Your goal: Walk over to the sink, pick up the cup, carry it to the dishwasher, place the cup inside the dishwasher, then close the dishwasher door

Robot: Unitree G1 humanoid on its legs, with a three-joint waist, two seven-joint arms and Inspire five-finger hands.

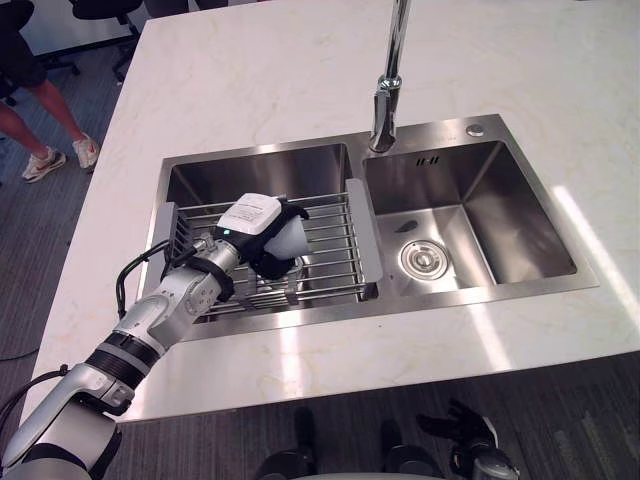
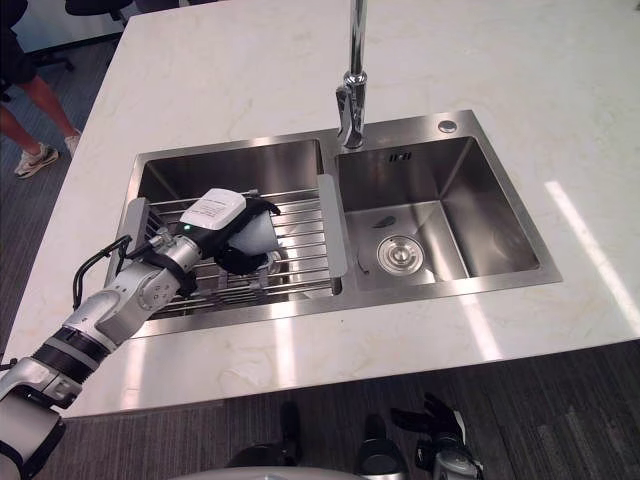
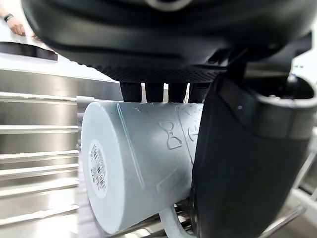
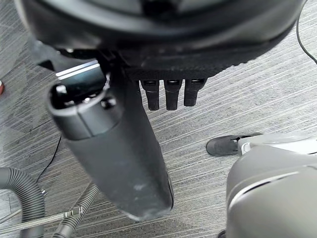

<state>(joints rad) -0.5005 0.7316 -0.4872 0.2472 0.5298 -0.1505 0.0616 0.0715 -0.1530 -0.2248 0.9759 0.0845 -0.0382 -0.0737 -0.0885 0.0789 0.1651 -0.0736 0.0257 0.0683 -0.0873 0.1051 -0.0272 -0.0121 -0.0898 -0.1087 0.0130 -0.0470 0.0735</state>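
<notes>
A pale blue cup (image 3: 133,163) lies on its side on the wire rack (image 1: 335,250) across the sink's left basin (image 1: 260,175). My left hand (image 1: 255,225) reaches over it from the near left. Its fingers curl behind the cup (image 1: 292,240) and its thumb (image 3: 237,163) crosses the front, so the hand is shut on it. The cup's handle pokes out below the thumb. My right hand (image 1: 462,430) hangs low by the counter's near edge, open and empty, above grey carpet in the right wrist view.
A tall chrome faucet (image 1: 388,90) stands behind the divider between the basins. The right basin (image 1: 500,215) holds only its drain (image 1: 422,260). Pale marble counter (image 1: 300,60) surrounds the sink. A person's legs (image 1: 45,110) and office chairs stand at the far left.
</notes>
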